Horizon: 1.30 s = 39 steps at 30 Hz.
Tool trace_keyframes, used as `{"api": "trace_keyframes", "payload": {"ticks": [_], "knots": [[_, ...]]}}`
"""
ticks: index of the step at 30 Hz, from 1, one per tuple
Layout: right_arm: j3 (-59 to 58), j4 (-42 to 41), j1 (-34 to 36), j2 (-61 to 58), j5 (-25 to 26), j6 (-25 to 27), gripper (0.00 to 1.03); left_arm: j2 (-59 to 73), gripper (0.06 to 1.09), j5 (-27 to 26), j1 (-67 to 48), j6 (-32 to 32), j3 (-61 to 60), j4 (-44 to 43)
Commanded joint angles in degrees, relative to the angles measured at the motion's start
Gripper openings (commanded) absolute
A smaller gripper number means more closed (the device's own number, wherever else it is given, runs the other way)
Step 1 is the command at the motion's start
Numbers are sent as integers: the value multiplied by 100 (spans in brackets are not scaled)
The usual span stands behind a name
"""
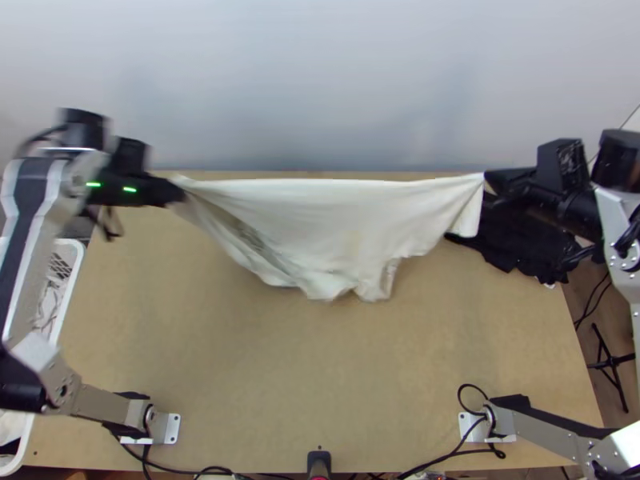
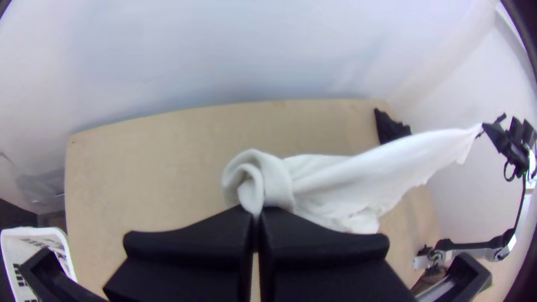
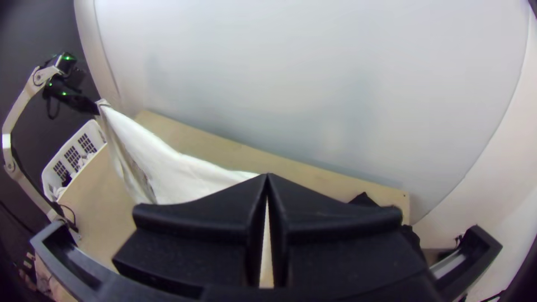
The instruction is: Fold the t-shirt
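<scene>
one t-shirt [image 1: 320, 216] | slung between — ends in | left fingers [image 1: 172, 192] | right fingers [image 1: 499, 179]

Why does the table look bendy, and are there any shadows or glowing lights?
Left wrist view: the wide camera lens bows the light wooden table's edge, and the white cloth t-shirt has soft grey shade inside its curl; right wrist view: dark corners, and the pale wall's edge curves too; top view: small green lights glow on the left arm.
</scene>
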<state>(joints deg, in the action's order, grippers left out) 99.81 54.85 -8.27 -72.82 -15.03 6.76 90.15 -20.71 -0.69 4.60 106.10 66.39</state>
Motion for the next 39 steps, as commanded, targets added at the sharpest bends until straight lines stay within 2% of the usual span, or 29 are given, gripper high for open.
{"api": "trace_keyframes", "payload": {"ticks": [1,6,13,15,18,19,20,22,26,30,35,39], "knots": [[689,43,-60,-207,-88,-202,3,-806,10,-557,1053,-205,174,85],[-392,360,-201,48,-466,-44,3,-1658,10,-1040,385,-416,-1048,129],[-2765,509,-438,382,-466,624,3,-2467,10,-1014,-1830,-407,-3948,-82],[-3231,500,-289,409,-449,870,3,-2529,15,-952,-2225,-293,-4441,-82],[-3618,509,80,444,-422,1046,3,-2573,42,-838,-2752,-205,-4880,-82],[-3679,509,238,444,-396,1090,3,-2590,55,-829,-2902,-205,-4915,-91],[-3741,536,361,453,-352,1178,3,-2581,69,-768,-3042,-205,-4889,-91],[-3811,571,564,453,-220,1363,3,-2423,106,-645,-3324,-161,-4757,-30],[-3811,641,739,400,-202,1503,3,-2142,105,-197,-3368,138,-4441,-30],[-3750,632,643,321,-194,1459,3,-1439,105,243,-3078,146,-3852,-328],[-3600,518,397,268,-62,1442,3,-630,105,1763,-3166,164,-3808,-1137],[-3389,430,432,277,-53,1363,3,-270,105,1842,-2752,357,-3852,-1462]]}}
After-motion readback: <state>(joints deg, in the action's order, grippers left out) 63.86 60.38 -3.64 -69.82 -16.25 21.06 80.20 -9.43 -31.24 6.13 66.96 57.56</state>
